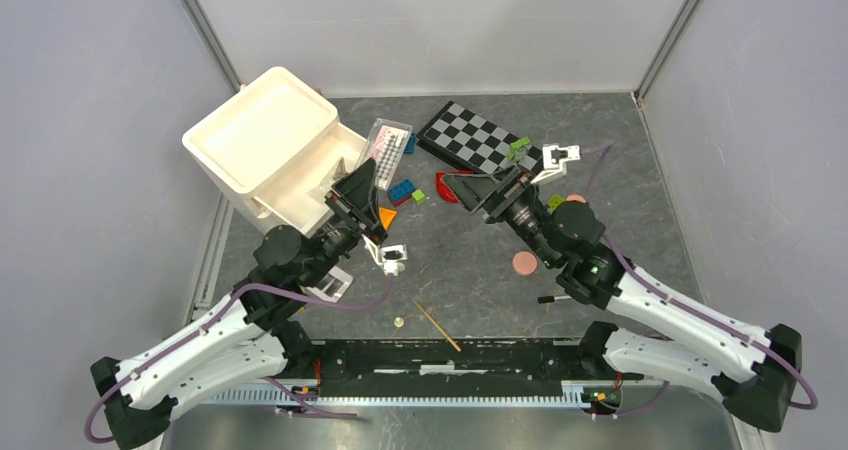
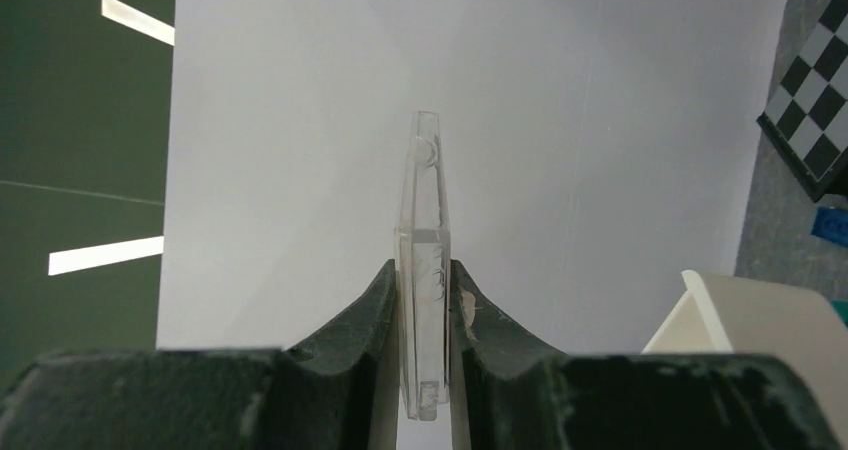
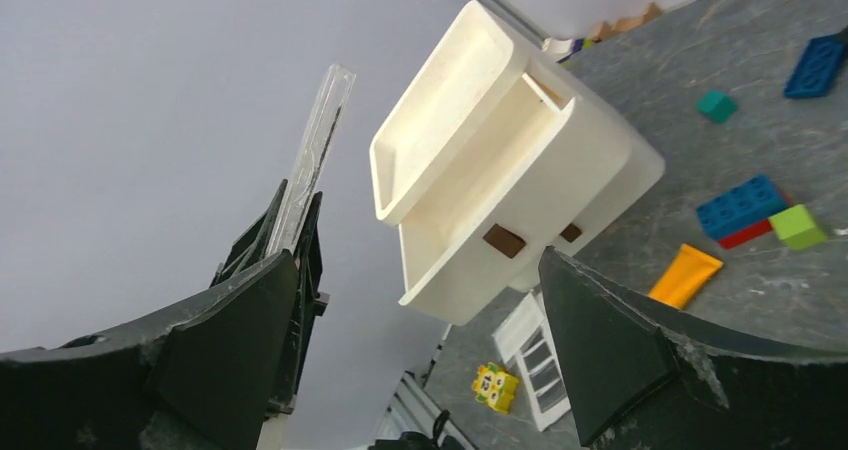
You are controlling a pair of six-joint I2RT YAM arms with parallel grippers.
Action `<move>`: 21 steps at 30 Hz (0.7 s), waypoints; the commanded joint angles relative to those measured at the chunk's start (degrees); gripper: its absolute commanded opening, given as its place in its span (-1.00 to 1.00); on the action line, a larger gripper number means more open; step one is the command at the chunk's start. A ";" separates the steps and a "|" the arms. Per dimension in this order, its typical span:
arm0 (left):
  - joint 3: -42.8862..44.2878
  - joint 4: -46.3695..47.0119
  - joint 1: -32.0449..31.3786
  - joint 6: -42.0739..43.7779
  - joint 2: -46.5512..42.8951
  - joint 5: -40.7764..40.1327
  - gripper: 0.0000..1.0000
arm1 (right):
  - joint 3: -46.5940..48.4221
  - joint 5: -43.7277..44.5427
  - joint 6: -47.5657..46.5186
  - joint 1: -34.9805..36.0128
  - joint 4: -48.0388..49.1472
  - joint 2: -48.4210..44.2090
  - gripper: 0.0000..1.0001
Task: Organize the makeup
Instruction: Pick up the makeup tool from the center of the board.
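Left pincer [image 2: 425, 305] is pressed onto the clear case [image 2: 427, 220], pinching its flat faces near one end. The case is held off the table [image 1: 620, 170]. Right pincer [image 3: 418, 260] is spread, with nothing between its fingers.

Key relation: in the top view the bin [image 1: 262, 135] sits just left of the held case, on the left arm's side. The left arm is nearer and carries the load. The case's long axis runs straight out from the fingers toward the far wall. Judgement: next comes a handover of the case to the right pincer.

Views:
- Left wrist shows the case edge-on and thin, contents unreadable, with a white corner at lower right that is likely the bin.
- Top view shows its broad face, with pinkish rows inside.
- Right wrist shows the bin's upper tray over an open lower compartment. It also shows the orange tube [image 3: 685, 275] and bricks [image 3: 740, 208] lying on the table.
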 commanded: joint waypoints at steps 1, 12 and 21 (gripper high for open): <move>-1.52 5.21 -1.06 9.01 -0.15 -1.31 -0.95 | 1.01 -2.96 4.75 -0.72 11.97 4.34 0.96; -2.33 -3.91 -6.65 17.09 -1.78 -5.19 -0.95 | 13.27 -43.55 0.13 -23.39 6.01 19.18 0.96; -3.32 -7.88 -9.86 18.34 -0.74 -5.31 -0.95 | 23.84 -64.68 -1.79 -27.97 3.83 28.23 0.96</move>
